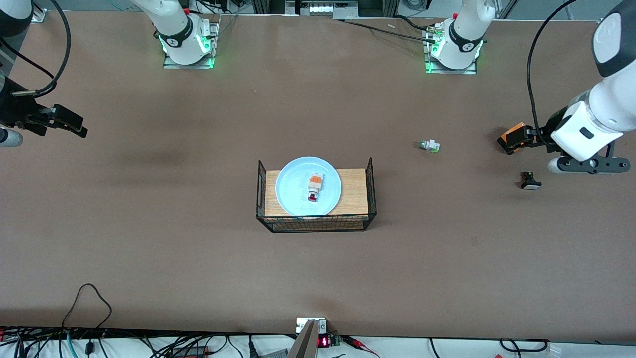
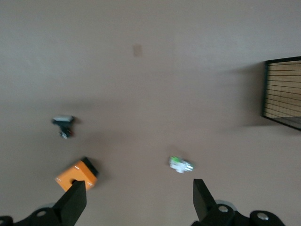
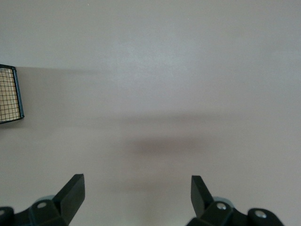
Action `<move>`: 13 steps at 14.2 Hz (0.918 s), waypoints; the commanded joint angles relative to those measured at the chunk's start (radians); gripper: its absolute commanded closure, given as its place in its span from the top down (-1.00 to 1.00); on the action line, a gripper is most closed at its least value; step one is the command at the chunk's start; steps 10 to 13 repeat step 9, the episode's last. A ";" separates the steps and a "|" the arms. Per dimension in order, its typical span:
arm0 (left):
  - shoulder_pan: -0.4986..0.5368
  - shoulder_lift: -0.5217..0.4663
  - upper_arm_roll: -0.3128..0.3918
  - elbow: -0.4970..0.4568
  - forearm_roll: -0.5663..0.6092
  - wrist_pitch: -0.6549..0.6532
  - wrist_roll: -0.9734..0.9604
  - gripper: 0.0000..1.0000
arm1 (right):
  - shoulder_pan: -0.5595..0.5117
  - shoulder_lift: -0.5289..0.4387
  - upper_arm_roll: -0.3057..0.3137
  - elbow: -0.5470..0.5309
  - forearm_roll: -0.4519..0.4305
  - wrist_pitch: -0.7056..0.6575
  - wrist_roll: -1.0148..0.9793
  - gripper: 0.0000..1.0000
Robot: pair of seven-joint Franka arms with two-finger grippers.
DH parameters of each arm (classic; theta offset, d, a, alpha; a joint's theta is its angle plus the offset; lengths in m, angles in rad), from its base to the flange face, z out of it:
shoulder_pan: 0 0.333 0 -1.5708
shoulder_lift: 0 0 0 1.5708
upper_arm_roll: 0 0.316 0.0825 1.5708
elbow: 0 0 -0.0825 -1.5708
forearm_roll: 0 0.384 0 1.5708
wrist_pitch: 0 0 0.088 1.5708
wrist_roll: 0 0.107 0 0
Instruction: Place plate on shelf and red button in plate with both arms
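Observation:
The pale light-blue plate (image 1: 293,196) lies on a wooden board inside a black wire rack (image 1: 370,186) at the table's middle. The red button (image 1: 314,186), with its orange block and red cap, lies on the plate near its centre. My left gripper (image 1: 519,141) hovers open and empty over the table at the left arm's end, far from the rack; it also shows in the left wrist view (image 2: 138,197). My right gripper (image 1: 77,125) hovers open and empty over bare table at the right arm's end, as in the right wrist view (image 3: 136,195).
A white button with a green cap (image 1: 429,145) (image 2: 181,165), a black button with a white cap (image 1: 529,180) (image 2: 63,123) and an orange block (image 1: 511,135) (image 2: 75,175) lie on the table under and around the left gripper. The rack's edge shows in both wrist views (image 2: 282,92) (image 3: 11,94).

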 commanded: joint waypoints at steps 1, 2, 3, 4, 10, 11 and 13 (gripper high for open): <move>-0.011 -0.085 0.000 -0.072 0.043 0.037 0.029 1.00 | 0.022 -0.010 -0.003 0.011 -0.011 -0.033 -0.003 1.00; -0.008 -0.105 0.000 -0.096 0.042 0.037 0.021 1.00 | 0.021 -0.011 -0.006 0.011 -0.011 -0.061 -0.026 1.00; -0.005 -0.122 0.002 -0.119 0.042 0.037 -0.002 1.00 | 0.021 -0.013 -0.006 0.011 -0.011 -0.066 -0.029 1.00; -0.005 -0.126 0.006 -0.126 0.040 0.035 -0.013 1.00 | 0.021 -0.013 -0.006 0.012 -0.011 -0.067 -0.025 1.00; 0.000 -0.131 0.029 -0.126 -0.007 0.031 -0.022 1.00 | 0.022 -0.014 -0.004 0.011 -0.010 -0.069 -0.030 1.00; 0.000 -0.131 0.029 -0.126 -0.007 0.031 -0.022 1.00 | 0.022 -0.014 -0.004 0.011 -0.010 -0.069 -0.030 1.00; 0.000 -0.131 0.029 -0.126 -0.007 0.031 -0.022 1.00 | 0.022 -0.014 -0.004 0.011 -0.010 -0.069 -0.030 1.00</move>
